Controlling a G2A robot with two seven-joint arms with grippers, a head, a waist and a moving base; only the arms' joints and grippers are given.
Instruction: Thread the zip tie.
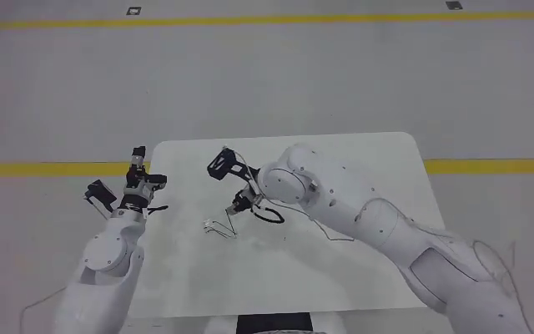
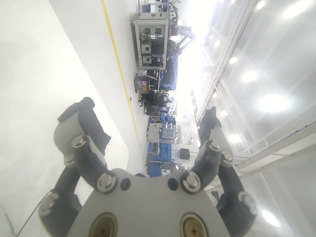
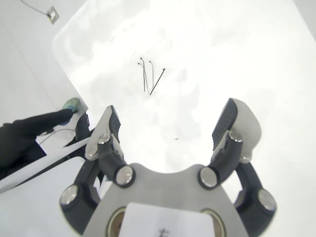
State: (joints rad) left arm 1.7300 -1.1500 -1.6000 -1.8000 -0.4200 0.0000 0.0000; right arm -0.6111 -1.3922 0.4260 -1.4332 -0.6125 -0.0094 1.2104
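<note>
Black zip ties [image 3: 157, 82] thin, overlapping on table [image 3: 222, 38], count unclear; right claw [image 3: 170, 106], left claw [image 2: 148, 107] both spread, empty.

Thin black zip ties [image 3: 157, 82], seemingly four, lie flat, straight and unthreaded, fanned on the white table [image 3: 222, 38].

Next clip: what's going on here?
Nothing is gripped yet. A few black zip ties lie loose, close together, on the white table. The right gripper hangs open over the table, with the ties just ahead of its fingers. The left gripper is open and empty at the table's left edge, aimed out toward the room. Threading has not begun.
</note>
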